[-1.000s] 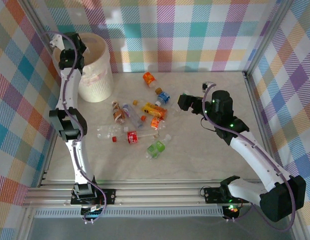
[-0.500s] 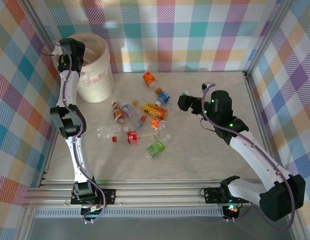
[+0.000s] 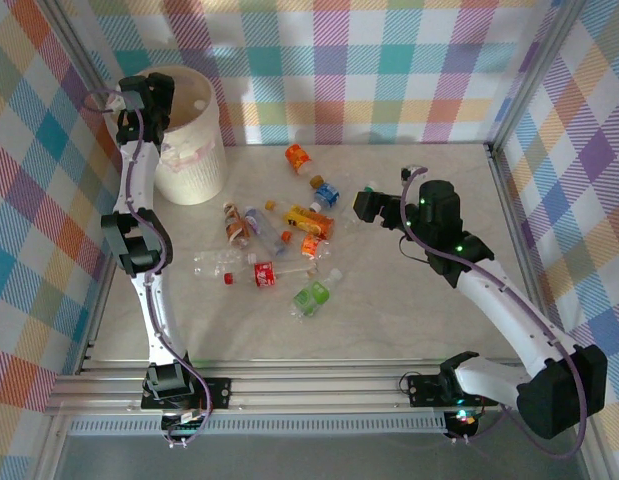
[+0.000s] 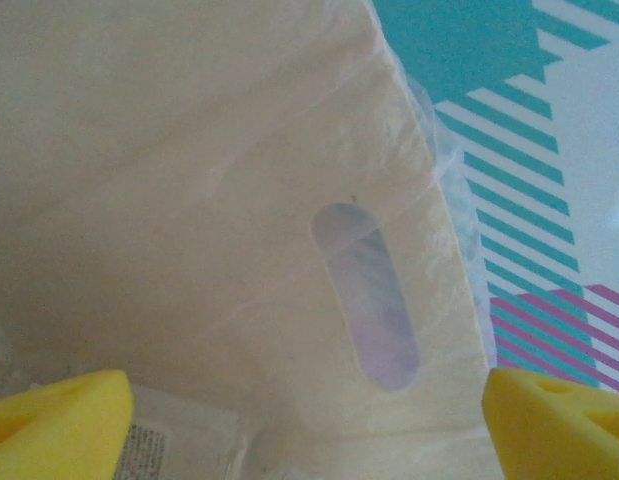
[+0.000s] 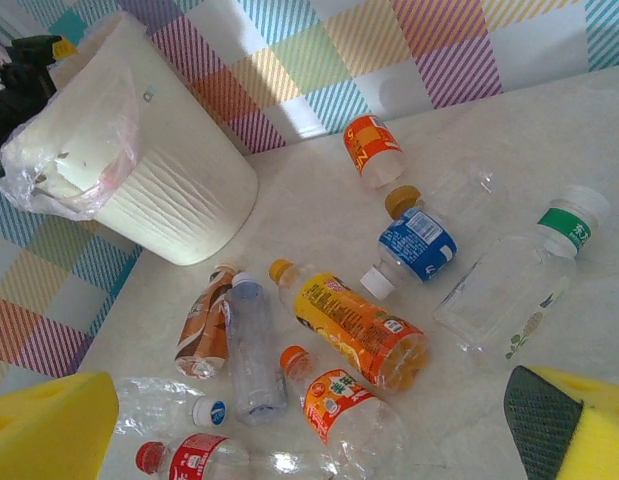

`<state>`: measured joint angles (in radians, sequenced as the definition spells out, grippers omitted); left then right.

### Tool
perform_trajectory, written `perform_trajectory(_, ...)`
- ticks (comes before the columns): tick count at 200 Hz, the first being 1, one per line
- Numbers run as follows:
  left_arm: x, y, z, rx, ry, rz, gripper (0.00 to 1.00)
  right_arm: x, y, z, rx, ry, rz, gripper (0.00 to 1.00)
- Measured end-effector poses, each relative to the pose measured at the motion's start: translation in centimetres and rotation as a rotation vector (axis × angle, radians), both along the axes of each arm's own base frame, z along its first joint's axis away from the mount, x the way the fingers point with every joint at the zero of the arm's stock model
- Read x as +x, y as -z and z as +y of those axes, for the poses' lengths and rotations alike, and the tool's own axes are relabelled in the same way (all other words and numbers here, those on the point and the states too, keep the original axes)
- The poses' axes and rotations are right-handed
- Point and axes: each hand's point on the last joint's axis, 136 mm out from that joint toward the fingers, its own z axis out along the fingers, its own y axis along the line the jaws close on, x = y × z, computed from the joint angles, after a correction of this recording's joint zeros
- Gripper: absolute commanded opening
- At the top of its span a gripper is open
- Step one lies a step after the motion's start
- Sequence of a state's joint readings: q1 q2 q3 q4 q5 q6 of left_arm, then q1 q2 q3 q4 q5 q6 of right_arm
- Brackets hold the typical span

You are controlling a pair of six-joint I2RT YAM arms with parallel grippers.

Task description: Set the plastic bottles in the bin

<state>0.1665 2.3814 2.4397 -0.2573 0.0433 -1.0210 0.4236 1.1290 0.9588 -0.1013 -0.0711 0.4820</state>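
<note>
Bottles (image 3: 311,219) lie scattered mid-table, about a dozen, none gripped. Bin (image 3: 194,165) stands at the far-left corner. Left gripper (image 4: 309,420) hangs over the bin mouth, fingers spread, empty; release step looks done. Right gripper (image 5: 309,420) hovers just right of the pile, spread, empty. Next, likely: descend on the near clear green-label bottle (image 5: 509,290), fingers across its body, then close.

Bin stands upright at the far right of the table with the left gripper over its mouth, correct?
Not quite: the bin stands at the far left of the table, not the far right, as the top external view shows. It is upright, and the left gripper is over its mouth.
</note>
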Motion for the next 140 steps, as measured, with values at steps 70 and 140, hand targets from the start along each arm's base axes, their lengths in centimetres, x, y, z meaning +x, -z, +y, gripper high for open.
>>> perform_trajectory(70, -4.0, -6.3, -3.8, 0.067, 0.115, -0.070, 1.00, 0.2, 0.4, 0.1, -0.003, 0.001, 0.013, 1.00)
perform_trajectory(140, -13.6, -13.3, -11.7, 0.116, 0.324, -0.204, 1.00, 0.8, 1.3, 0.1, -0.009, 0.007, 0.030, 1.00)
